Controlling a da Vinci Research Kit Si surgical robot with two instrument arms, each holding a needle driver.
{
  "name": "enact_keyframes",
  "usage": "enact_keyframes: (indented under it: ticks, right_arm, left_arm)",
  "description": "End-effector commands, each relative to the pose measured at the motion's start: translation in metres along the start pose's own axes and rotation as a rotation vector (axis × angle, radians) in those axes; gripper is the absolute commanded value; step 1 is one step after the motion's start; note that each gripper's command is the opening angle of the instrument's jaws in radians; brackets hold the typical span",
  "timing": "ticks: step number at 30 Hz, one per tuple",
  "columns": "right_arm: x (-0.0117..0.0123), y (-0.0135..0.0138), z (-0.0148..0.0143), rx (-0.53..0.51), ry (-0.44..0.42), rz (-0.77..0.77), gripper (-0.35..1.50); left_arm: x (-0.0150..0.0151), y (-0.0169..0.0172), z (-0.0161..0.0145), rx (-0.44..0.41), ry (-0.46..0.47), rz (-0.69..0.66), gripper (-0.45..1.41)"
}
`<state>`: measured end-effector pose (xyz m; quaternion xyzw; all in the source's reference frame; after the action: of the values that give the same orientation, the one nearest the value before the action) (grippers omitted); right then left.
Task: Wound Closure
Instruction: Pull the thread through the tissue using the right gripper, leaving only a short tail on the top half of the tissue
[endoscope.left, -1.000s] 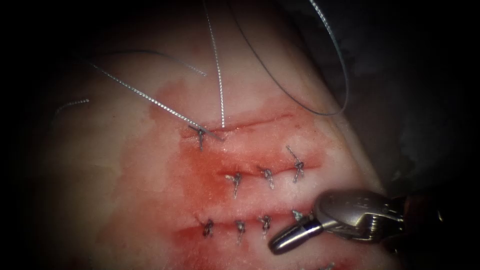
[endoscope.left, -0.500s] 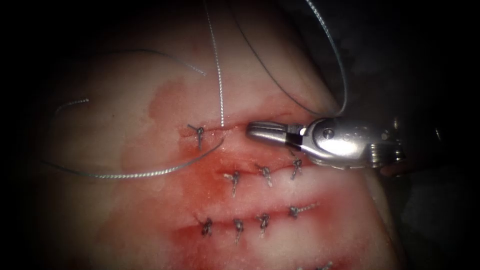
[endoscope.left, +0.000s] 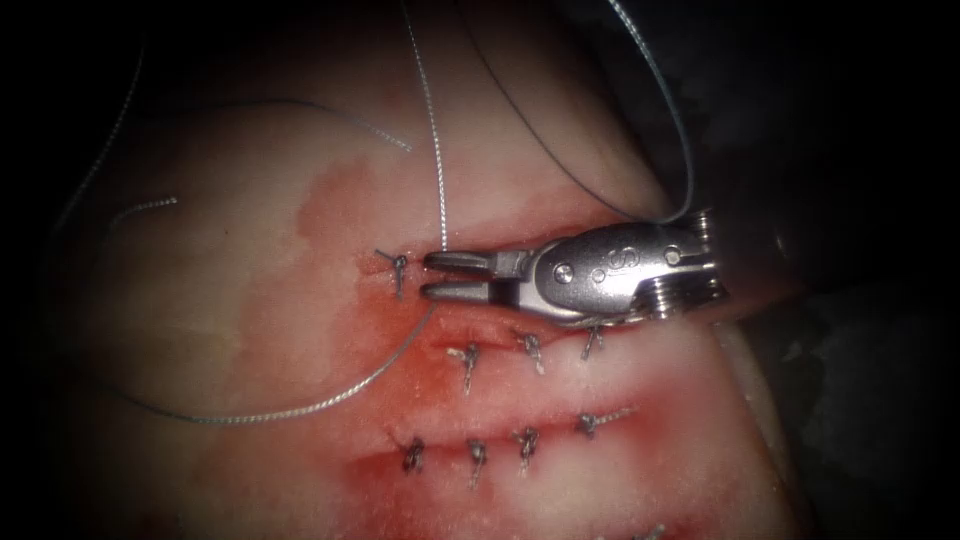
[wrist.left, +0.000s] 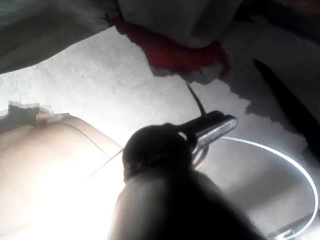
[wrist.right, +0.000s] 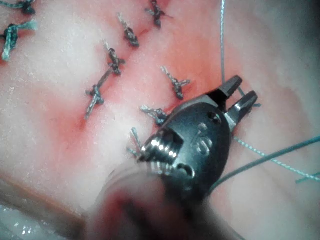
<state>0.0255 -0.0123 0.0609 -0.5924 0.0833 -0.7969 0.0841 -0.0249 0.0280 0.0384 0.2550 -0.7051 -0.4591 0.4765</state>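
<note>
Pale, glistening tissue (endoscope.left: 250, 300) under the light, stained with red fluid (endoscope.left: 400, 360) around three cuts lying across the endoscope view. Lower two cuts closed by rows of knotted stitches (endoscope.left: 530, 350) with short bristly tails. Uppermost cut (endoscope.left: 520, 240) closed at its left end by a single knot (endoscope.left: 399, 263), gaping along the rest.

Right tool (endoscope.left: 440, 274) lying along that upper cut, tips just beside the knot, jaws parted and gripping nothing. Thread (endoscope.left: 432, 120) (fine, twisted, silvery) dropping from above to the upper jaw's tip; another length (endoscope.left: 300, 408) curving away from below the lower jaw, out over the tissue to the left. Same parted jaws (wrist.right: 240, 97) seen in the right wrist view, thread passing beside them.

Left tool (wrist.left: 215, 125) away from the cut, over a pale cloth; jaws pressed together, hold impossible to make out. Bright curved strand (wrist.left: 295, 160) arcing beside it. Needle not identifiable.
</note>
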Motion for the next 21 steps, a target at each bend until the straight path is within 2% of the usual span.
enact_keyframes:
  ticks: [1,3,4,5,11,13,15,16,18,21]
  right_arm:
    - [0.0003,0.0001,0.0004,-0.005,-0.005,-0.005,0.64]
    - [0.0002,0.0,0.0,-0.015,-0.008,-0.022,0.54]
    - [0.0002,-0.0001,-0.0002,-0.019,-0.009,-0.021,0.64]
    - [0.0001,-0.0002,-0.0004,-0.021,-0.01,-0.02,0.66]
    - [-0.0001,-0.0008,-0.0022,-0.036,-0.012,-0.046,0.47]
    - [0.0003,-0.0007,-0.0019,-0.039,0.002,-0.056,0.31]
    - [0.0007,-0.0005,-0.0012,-0.037,0.012,-0.061,0.22]
    - [0.0011,-0.0003,-0.0008,-0.037,0.021,-0.065,0.2]
    - [0.002,0.0001,0.0003,-0.04,0.044,-0.075,0.31]
    - [0.0031,0.0005,0.0013,-0.036,0.051,-0.086,0.2]
  left_arm:
    - [-0.0003,0.0006,0.0008,0.008,-0.002,0.003,-0.45]
    - [-0.0002,0.0007,0.0009,0.01,-0.001,0.003,-0.45]
    - [-0.0001,0.0008,0.0009,0.009,-0.002,0.003,-0.45]
    - [-0.0001,0.0008,0.0009,0.007,-0.003,0.003,-0.45]
    - [0.0,0.0008,0.0009,0.01,-0.002,0.003,-0.45]
    - [0.0002,0.0008,0.001,0.009,-0.003,-0.002,-0.45]
    - [0.0003,0.0008,0.0012,0.01,-0.003,-0.002,-0.45]
    - [0.0003,0.0008,0.0012,0.01,-0.003,-0.002,-0.45]
    - [0.0004,0.0008,0.0013,0.011,-0.003,-0.003,-0.45]
    - [0.0004,0.0007,0.0013,0.012,-0.002,-0.003,-0.45]
